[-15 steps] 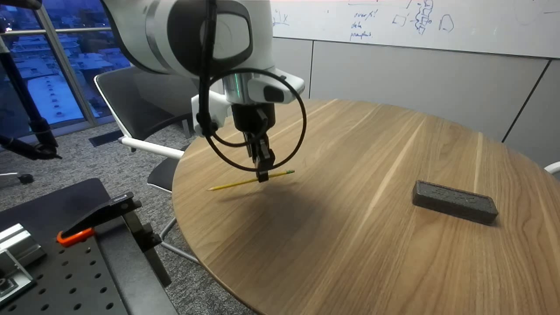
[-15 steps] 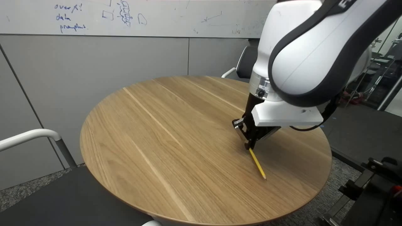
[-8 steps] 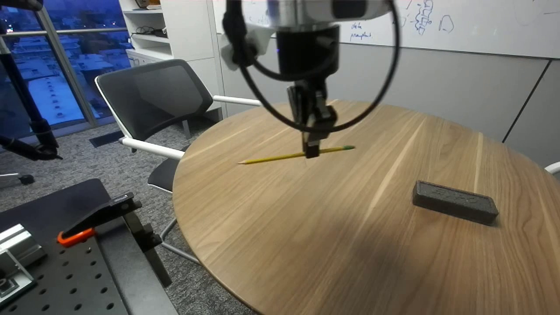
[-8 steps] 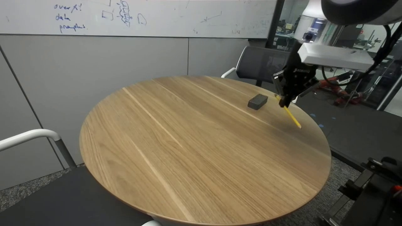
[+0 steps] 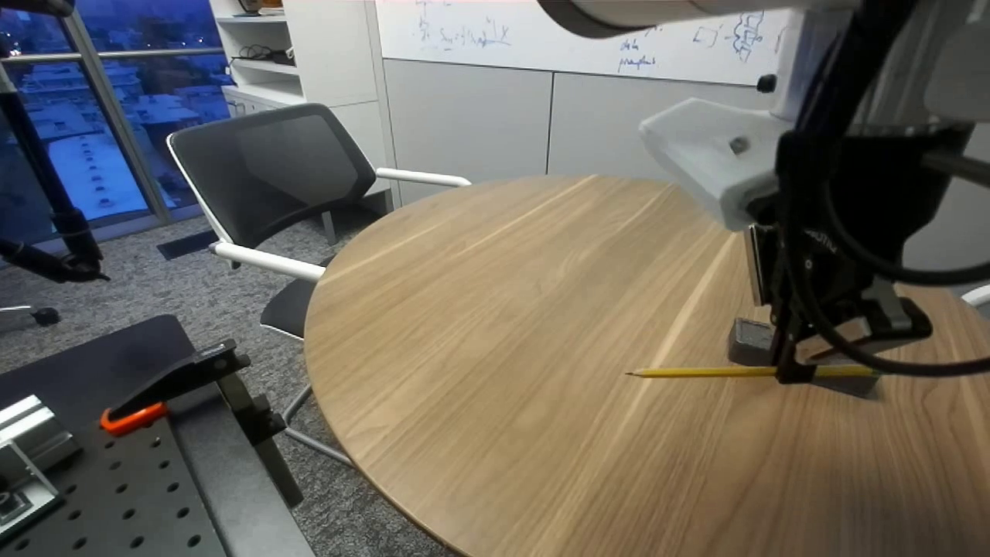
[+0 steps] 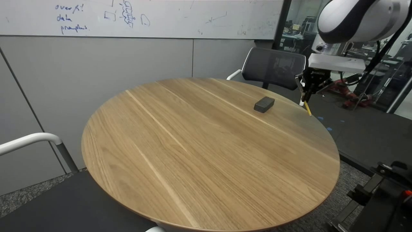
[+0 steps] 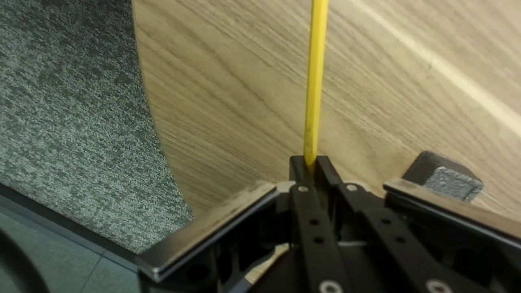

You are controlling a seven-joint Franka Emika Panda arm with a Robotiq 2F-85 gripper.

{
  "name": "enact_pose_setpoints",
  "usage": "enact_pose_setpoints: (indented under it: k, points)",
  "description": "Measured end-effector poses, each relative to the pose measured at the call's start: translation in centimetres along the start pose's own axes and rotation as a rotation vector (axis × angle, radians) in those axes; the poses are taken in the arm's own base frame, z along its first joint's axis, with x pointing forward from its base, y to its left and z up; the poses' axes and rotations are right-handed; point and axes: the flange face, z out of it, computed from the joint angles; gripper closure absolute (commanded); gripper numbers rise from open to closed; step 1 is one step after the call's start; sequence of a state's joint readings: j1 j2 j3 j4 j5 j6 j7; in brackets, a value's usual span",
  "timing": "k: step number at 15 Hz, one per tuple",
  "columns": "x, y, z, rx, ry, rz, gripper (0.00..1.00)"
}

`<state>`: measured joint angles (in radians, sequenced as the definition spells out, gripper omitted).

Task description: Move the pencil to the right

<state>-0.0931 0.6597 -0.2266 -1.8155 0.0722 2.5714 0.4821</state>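
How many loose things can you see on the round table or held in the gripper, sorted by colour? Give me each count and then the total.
Yellow: 1, the pencil held in the gripper
Dark grey: 1, the rectangular block on the round table
Total: 2

Arm shell (image 6: 373, 24): white, rounded, in the upper right of an exterior view
Trim band (image 6: 355, 25): black, curving across the shell
Bracket (image 5: 711, 155): white, angular, with a grey bolt (image 5: 739, 145)
Cable (image 5: 855, 73): black, round, looped at the frame's right
Gripper (image 7: 311, 166): black, pale lettering (image 5: 821, 240) partly hidden
Fingers (image 7: 297, 169): black, square-tipped, with dark holes (image 7: 314, 222), pale screws (image 7: 330, 286)
Side plates (image 7: 211, 232): flat, metal-edged, brownish, low in the wrist view
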Motion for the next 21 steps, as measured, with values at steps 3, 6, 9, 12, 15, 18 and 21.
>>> enact_pose_setpoints:
  k: [3, 6, 9, 12, 15, 18, 21]
  points:
    - [1.0, -2.4, 4.1, -0.029, -0.028, 0.024, 0.98]
    - [1.4, -4.0, 7.8, -0.07, -0.065, 0.051, 0.98]
    - [1.9, -4.3, 10.4, -0.114, -0.105, 0.086, 0.98]
    - [3.0, -4.4, 10.5, -0.14, -0.138, 0.105, 0.75]
    - [3.5, -4.5, 10.6, -0.155, -0.16, 0.106, 0.51]
    - [3.7, -4.6, 10.5, -0.165, -0.175, 0.107, 0.3]
    - [3.8, -5.4, 9.5, -0.147, -0.169, 0.096, 0.08]
